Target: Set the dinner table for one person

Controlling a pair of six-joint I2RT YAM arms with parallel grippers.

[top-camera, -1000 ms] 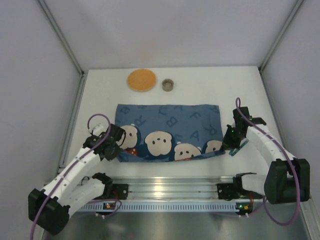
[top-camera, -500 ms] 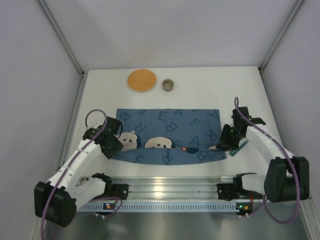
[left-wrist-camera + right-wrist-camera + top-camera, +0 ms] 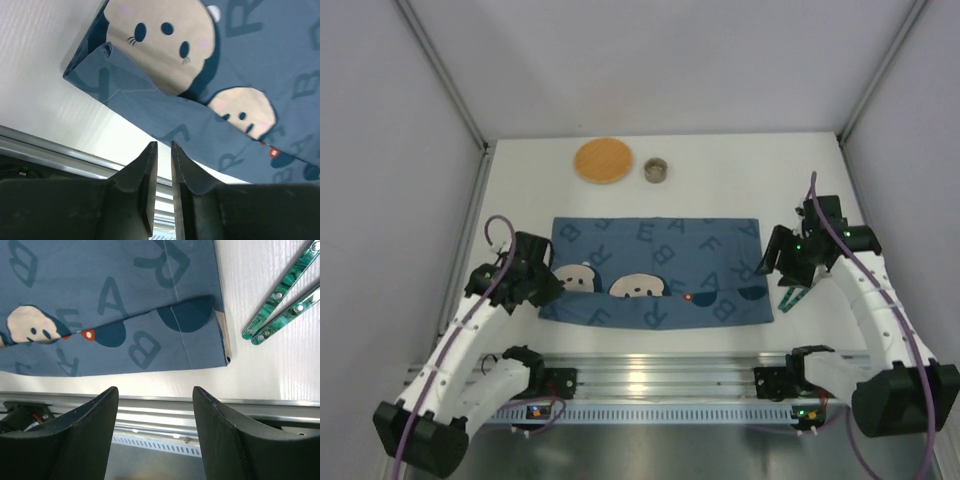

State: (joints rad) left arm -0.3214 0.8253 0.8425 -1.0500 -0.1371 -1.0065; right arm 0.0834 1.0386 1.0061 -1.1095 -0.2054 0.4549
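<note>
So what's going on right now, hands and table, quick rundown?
Left gripper nearly shut, empty; right gripper open, empty. Blue bear-print mat on the white dinner table, near edge folded over. Coaster and small cup far side; green-handled utensils beside the mat.

A dark blue bear-print cloth mat (image 3: 655, 270) lies spread in front of me, its near edge folded back over itself so the pale bear faces (image 3: 161, 41) peek out above the fold. Just off its right end lie two green marbled handles (image 3: 282, 295), side by side and slanted, apart from the cloth. Toward the far side sits a round tan coaster (image 3: 602, 160), and just right of it a small round metal cup (image 3: 657, 169), the two close but not touching.
</note>
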